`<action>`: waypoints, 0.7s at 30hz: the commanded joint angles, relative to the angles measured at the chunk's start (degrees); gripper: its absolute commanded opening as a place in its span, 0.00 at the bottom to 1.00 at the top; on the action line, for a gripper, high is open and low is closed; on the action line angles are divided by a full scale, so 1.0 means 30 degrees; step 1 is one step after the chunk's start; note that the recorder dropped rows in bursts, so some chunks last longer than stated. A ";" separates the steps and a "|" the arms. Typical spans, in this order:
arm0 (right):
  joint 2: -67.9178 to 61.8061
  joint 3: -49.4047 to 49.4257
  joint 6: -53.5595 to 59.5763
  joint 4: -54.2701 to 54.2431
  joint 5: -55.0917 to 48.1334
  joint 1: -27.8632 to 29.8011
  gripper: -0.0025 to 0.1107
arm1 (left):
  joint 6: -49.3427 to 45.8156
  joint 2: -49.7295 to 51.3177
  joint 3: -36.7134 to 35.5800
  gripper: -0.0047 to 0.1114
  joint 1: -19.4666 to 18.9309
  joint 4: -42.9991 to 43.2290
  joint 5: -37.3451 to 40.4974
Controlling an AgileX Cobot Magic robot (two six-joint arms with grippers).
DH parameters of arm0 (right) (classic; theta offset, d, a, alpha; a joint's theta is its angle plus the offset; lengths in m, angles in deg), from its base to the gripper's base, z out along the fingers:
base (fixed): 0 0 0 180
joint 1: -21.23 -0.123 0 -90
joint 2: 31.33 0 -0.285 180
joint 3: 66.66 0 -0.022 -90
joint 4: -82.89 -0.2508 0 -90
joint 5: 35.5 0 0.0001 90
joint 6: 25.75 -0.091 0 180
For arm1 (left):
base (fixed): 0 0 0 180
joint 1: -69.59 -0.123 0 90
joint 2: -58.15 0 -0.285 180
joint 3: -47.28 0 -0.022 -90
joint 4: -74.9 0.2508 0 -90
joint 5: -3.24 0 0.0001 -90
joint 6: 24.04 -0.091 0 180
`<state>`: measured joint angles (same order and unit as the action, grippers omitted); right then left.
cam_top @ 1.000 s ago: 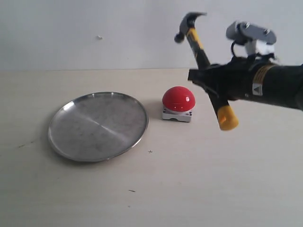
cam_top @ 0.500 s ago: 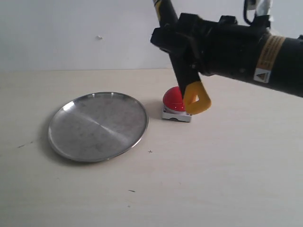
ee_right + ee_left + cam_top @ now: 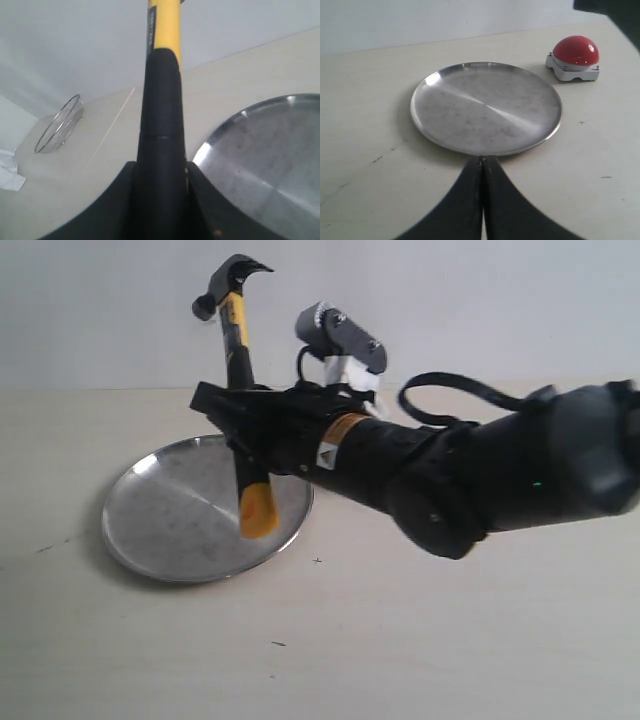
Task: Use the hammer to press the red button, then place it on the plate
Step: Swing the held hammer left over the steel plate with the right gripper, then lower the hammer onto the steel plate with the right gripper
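Hammer (image 3: 237, 358) in right pincer (image 3: 238, 423), arm's yellow warning-triangle label (image 3: 335, 438) unreadable.

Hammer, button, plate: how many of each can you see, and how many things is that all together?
hammer: 1
red button: 1
plate: 1
total: 3

Black arm (image 3: 470, 480), yellow label (image 3: 338, 430), looped black cable (image 3: 450, 386).
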<state>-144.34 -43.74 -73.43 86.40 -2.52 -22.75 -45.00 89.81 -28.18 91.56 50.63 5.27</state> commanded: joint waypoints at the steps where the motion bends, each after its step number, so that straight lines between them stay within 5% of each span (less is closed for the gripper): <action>1: -0.2601 -0.2513 -0.1113 -0.0218 0.1757 -0.0666 0.02 | 0.0067 -0.0149 -0.0058 0.04 -0.0033 -0.0057 -0.0062; 21: -0.7587 -0.4556 -0.6141 0.0867 0.3478 -0.0666 0.02 | 0.0067 -0.0149 -0.0058 0.04 -0.0033 -0.0057 -0.0062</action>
<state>-167.82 -56.16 -91.48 88.16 1.57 -24.85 -45.00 89.81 -28.18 91.56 50.63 5.27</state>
